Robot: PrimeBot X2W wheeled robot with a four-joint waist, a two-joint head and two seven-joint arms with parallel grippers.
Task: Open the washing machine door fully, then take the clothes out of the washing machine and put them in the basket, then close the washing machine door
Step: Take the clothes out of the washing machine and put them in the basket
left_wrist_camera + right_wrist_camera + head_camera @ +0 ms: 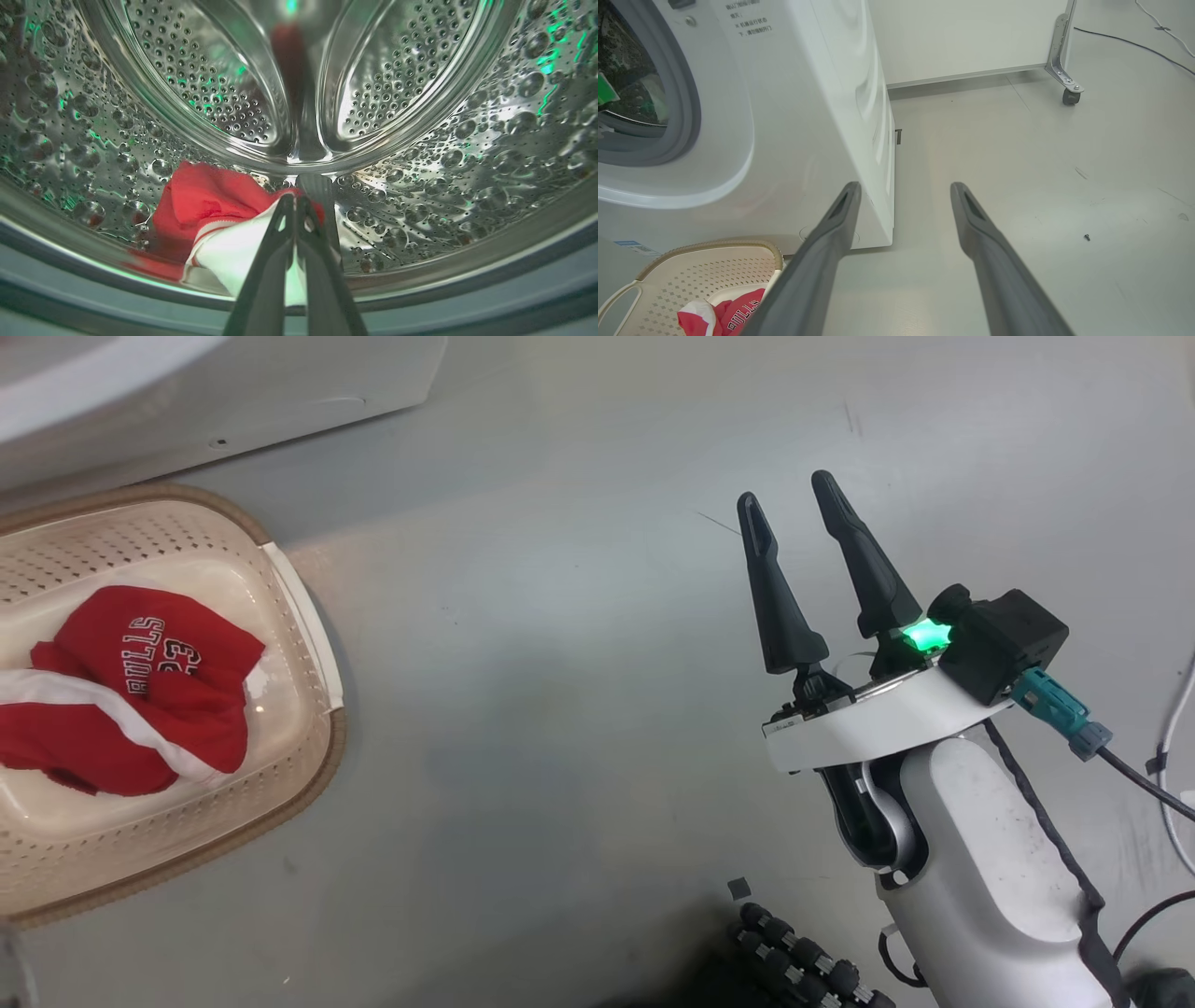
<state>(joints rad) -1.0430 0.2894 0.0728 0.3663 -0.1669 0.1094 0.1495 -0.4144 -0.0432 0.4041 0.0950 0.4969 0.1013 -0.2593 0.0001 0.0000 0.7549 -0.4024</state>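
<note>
Right claw (905,185) wide apart over grey floor (1017,154), washing machine (794,116) and basket (686,273) at left.

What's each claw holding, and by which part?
Left claw: shut on the red-and-white garment in the drum, apparently pinching it where white fabric meets red. Right claw: open, holding nothing.

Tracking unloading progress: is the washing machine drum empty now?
No, a red and white garment lies on the bottom of the drum, near its front edge.
</note>
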